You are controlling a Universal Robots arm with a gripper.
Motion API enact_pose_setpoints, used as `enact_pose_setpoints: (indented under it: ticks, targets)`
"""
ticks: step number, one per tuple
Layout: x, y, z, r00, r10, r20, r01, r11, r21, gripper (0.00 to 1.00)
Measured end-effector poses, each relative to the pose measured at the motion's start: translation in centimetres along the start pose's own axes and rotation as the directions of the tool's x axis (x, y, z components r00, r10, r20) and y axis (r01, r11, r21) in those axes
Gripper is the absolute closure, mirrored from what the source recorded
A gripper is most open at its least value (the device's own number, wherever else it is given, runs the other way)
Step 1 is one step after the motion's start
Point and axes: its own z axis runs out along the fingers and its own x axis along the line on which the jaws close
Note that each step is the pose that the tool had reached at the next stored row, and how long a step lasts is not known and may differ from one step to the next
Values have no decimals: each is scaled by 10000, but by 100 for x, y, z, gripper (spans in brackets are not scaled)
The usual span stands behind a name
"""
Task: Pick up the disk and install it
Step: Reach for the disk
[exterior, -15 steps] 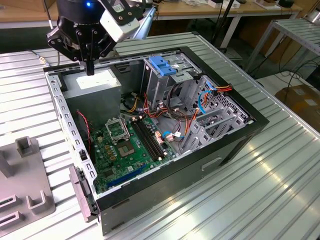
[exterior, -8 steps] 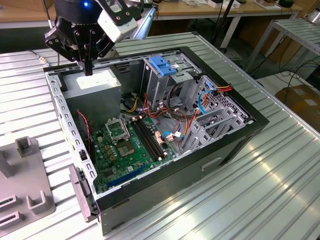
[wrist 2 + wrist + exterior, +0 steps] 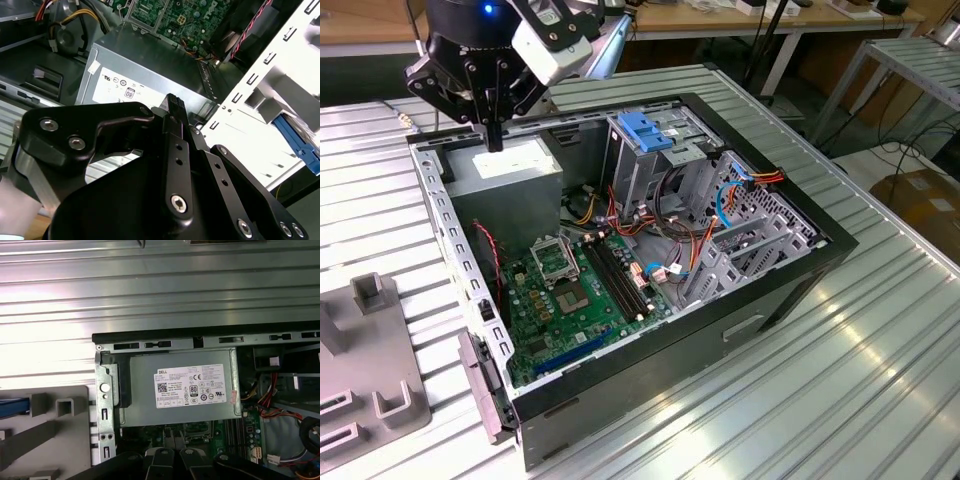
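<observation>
You are looking at a ribbed metal table (image 3: 880, 350) with an open computer case (image 3: 720, 340) lying on it, filling the middle of the exterior view. Inside the case, toward the upper part of the exterior view's left, sits the grey power supply (image 3: 510, 175) with its white sticker. The green motherboard (image 3: 570, 300) lies below it in the frame, and a blue clip (image 3: 645, 132) tops the drive cage near the upper middle.

A grey fixture (image 3: 370, 370) rests on the table outside the case, at the lower corner of the exterior view's left.

Your gripper (image 3: 495, 140) hangs just above the power supply's edge, in the upper part of the exterior view's left. Its jaws are pressed together, with nothing between them and nothing touched.

The disk (image 3: 12, 407) shows as a blue edge at the fixture (image 3: 55, 430) in the first wrist view, well apart from the gripper (image 3: 173, 437).
</observation>
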Motion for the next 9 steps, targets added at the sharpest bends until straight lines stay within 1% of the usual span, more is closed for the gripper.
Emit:
enact_pose_setpoints:
  ticks: [9]
  targets:
    - [29,-2,-1,10000,0,0,0,10000,0,90]
